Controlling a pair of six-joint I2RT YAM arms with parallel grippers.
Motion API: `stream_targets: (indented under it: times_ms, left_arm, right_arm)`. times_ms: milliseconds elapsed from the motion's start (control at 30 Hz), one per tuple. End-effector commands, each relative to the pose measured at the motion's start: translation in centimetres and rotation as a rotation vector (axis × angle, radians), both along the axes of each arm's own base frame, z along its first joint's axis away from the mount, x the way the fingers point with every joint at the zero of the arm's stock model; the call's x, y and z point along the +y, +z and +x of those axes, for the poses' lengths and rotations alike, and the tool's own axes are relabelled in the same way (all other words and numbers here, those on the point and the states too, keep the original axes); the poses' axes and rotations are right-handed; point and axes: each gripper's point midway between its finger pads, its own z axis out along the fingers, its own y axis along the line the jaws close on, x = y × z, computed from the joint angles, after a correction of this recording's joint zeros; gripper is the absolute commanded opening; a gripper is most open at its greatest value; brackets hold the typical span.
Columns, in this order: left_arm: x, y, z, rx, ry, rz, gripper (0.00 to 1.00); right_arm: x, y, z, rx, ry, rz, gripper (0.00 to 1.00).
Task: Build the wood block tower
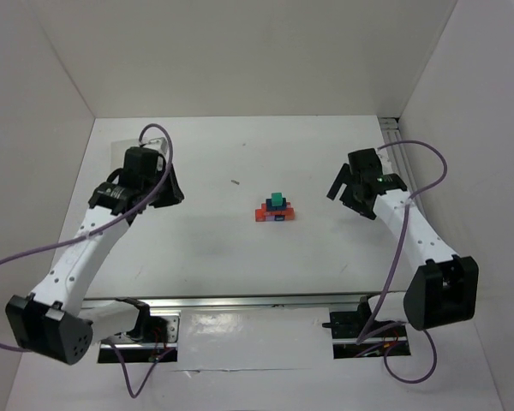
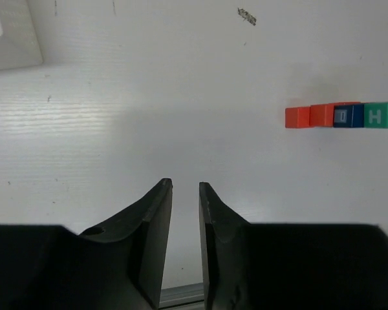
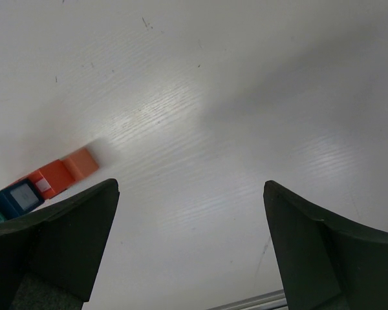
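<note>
The tower (image 1: 275,208) stands mid-table: a red and orange row at the base, dark blue above, and a teal cube (image 1: 277,199) on top. In the left wrist view it shows at the right edge as orange (image 2: 297,117), red, dark blue (image 2: 348,115) and teal (image 2: 381,115). In the right wrist view its orange (image 3: 81,163), red and blue cubes show at the left. My left gripper (image 1: 173,187) (image 2: 185,185) is well left of the tower, its jaws a narrow gap apart and empty. My right gripper (image 1: 338,184) (image 3: 191,185) is right of the tower, wide open and empty.
A white rectangular tray (image 2: 13,39) lies at the far left, behind the left gripper. A small dark speck (image 1: 235,181) lies on the table left of the tower. White walls enclose the table on three sides. A metal rail (image 1: 257,301) runs along the near edge.
</note>
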Motion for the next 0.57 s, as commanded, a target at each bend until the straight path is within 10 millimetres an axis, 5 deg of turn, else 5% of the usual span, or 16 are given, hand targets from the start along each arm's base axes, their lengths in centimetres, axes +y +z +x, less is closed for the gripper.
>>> stream_targets:
  times_ms: [0, 100, 200, 533]
  left_arm:
    - [0.5, 2.2, -1.3, -0.108, 0.008, -0.016, 0.37]
    - [0.6, 4.2, -3.2, -0.220, 0.001, -0.067, 0.67]
    - [0.9, 5.6, -4.4, -0.297, 0.006, -0.095, 0.85]
    - [1.8, 6.6, -5.7, -0.305, 0.045, -0.092, 0.86]
  right_arm:
    - [-0.1, 1.8, -0.2, -0.096, 0.023, 0.008, 1.00]
    - [-0.1, 2.2, -1.1, -0.137, 0.037, 0.015, 1.00]
    - [-0.1, 2.7, -1.9, -0.169, 0.064, 0.016, 1.00]
    - [-1.0, 3.2, -3.1, -0.200, 0.073, -0.028, 1.00]
